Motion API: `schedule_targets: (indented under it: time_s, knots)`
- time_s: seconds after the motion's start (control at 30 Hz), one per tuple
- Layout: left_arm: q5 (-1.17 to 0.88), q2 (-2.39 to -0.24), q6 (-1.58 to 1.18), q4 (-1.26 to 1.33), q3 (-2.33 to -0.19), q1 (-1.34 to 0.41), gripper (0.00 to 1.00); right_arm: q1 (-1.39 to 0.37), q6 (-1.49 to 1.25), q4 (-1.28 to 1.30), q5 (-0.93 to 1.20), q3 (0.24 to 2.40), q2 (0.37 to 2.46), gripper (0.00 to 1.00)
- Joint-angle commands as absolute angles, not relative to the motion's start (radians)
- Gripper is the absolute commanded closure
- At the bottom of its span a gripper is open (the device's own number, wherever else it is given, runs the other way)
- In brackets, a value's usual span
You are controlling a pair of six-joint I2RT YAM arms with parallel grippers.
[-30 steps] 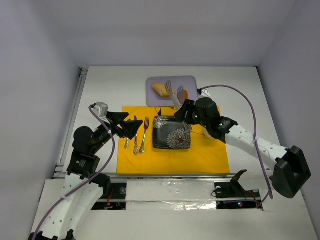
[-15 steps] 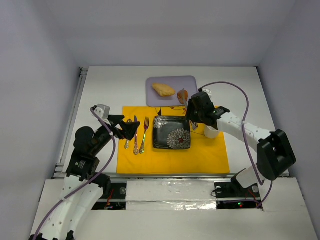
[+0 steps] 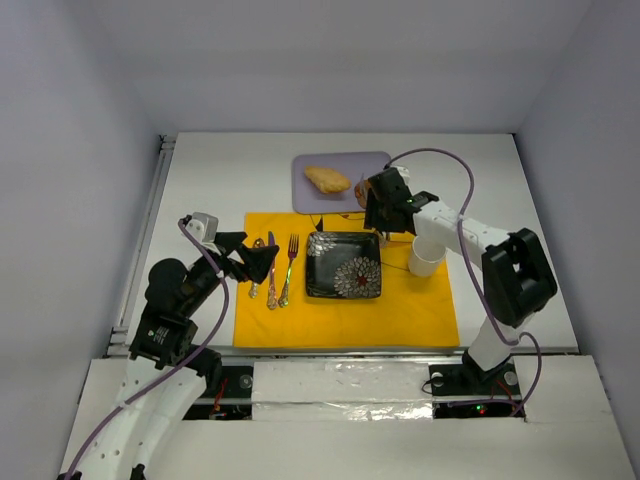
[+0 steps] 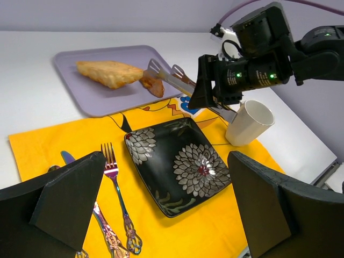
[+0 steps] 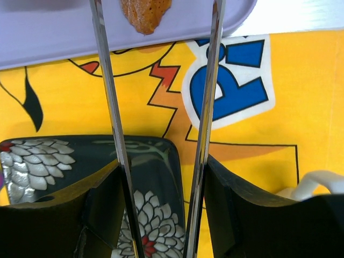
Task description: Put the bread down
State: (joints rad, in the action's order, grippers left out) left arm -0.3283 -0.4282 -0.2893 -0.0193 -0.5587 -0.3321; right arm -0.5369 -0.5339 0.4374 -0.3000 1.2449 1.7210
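Note:
A long golden bread [image 3: 326, 179] lies on the lilac tray [image 3: 303, 200], also in the left wrist view [image 4: 110, 72]. A small brown bread piece [image 5: 145, 13] lies at the tray's near right edge. My right gripper [image 3: 380, 205] is shut on metal tongs [image 5: 107, 97]. The tongs' arms are spread and their tips reach either side of the small piece [image 4: 153, 86]. A black flowered plate [image 3: 344, 265] sits on the yellow placemat [image 3: 400, 310]. My left gripper [image 3: 262, 260] is open and empty over the cutlery, left of the plate [image 4: 183, 161].
A fork [image 3: 288, 270] and other cutlery lie left of the plate. A white cup [image 3: 426, 256] stands right of the plate, close under my right arm, also in the left wrist view [image 4: 249, 122]. White walls enclose the table.
My right gripper has moved down and a little right from over the plate's far right corner, carrying the tongs, and its arm has folded in. The left arm has barely moved.

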Motion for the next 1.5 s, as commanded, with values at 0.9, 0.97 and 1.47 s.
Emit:
schedule_targets:
  time_s: [0.9, 0.97, 1.47]
  knots:
    - [-0.282, -0.449, -0.273, 0.015, -0.611, -0.336, 0.03, -0.543, -0.524, 0.46, -0.04, 0.996, 1.283, 0.7]
    - [-0.275, -0.449, -0.273, 0.018, -0.609, -0.336, 0.03, -0.561, -0.541, 0.465, 0.0, 0.951, 1.232, 0.7]
    - [-0.256, -0.465, -0.275, 0.012, -0.612, -0.327, 0.03, -0.811, -0.676, 0.377, 0.038, 0.879, 1.273, 0.64]
